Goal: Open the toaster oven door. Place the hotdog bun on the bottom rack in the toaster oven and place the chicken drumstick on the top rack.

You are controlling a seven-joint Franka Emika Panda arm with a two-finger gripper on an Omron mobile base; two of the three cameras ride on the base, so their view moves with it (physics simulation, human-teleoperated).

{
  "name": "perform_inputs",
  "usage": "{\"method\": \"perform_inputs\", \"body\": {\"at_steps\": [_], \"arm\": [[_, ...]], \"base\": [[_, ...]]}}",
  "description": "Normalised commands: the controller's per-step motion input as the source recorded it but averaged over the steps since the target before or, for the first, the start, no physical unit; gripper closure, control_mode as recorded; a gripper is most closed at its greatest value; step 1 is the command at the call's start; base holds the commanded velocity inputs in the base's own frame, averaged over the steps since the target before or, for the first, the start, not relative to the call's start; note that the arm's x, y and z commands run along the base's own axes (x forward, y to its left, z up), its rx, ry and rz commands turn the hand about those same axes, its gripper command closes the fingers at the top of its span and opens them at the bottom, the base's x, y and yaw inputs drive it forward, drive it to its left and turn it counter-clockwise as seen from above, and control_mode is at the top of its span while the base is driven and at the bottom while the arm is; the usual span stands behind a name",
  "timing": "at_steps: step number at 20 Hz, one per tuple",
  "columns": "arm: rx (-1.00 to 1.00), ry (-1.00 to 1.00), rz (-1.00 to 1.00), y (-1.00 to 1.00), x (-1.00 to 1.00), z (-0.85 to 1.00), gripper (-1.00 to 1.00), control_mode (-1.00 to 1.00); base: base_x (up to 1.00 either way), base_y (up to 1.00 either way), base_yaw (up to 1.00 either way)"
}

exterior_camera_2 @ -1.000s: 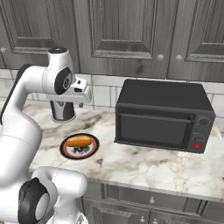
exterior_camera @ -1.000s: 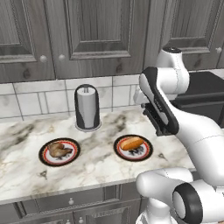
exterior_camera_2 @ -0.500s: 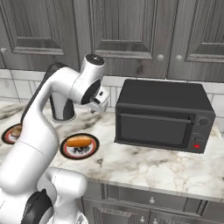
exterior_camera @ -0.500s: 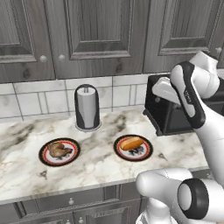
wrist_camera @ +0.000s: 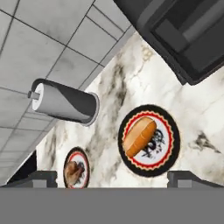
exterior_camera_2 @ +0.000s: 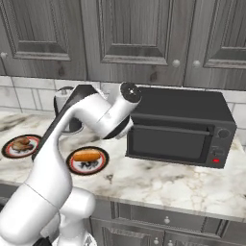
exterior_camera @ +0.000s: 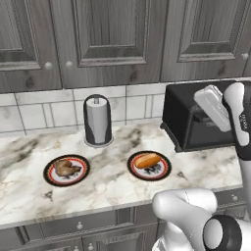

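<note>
Marble counter holds paper towel holder beside 2 plates.

Matte black toaster oven – smooth glassy door, veined polished marble counter, grainy grey wood cabinets, glossy tile backsplash

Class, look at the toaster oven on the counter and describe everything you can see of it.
The toaster oven is a boxy matte black appliance, wider than tall, standing on the marble counter against the tiled wall. Its door is shut, with a dark window and a bar handle along the top. Knobs and a small red light sit on its right panel. Nothing touches it.
</note>
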Motion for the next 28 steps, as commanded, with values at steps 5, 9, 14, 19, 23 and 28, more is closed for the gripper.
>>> {"method": "perform_inputs", "body": {"at_steps": [5,9,14,19,23,28], "arm": [[0.21,-0.05,-0.22,-0.59,-0.02,-0.01,-1.0,-1.0],[0.1,0.01,-0.24,-0.83,0.17,-0.04,-1.0,-1.0],[0.09,0.0,-0.2,-0.73,0.47,-0.28,-1.0,-1.0],[0.07,0.0,-0.16,-0.51,0.6,-0.55,-1.0,-1.0],[0.2,0.0,-0.09,-0.43,0.19,-0.56,-1.0,-1.0],[0.17,0.0,-0.06,-0.1,0.2,-0.38,-1.0,-1.0]], "base": [[0.0,0.0,0.0],[0.0,0.0,0.0],[0.0,0.0,0.0],[0.0,0.0,0.0],[0.0,0.0,0.0],[0.0,0.0,0.0]]}}
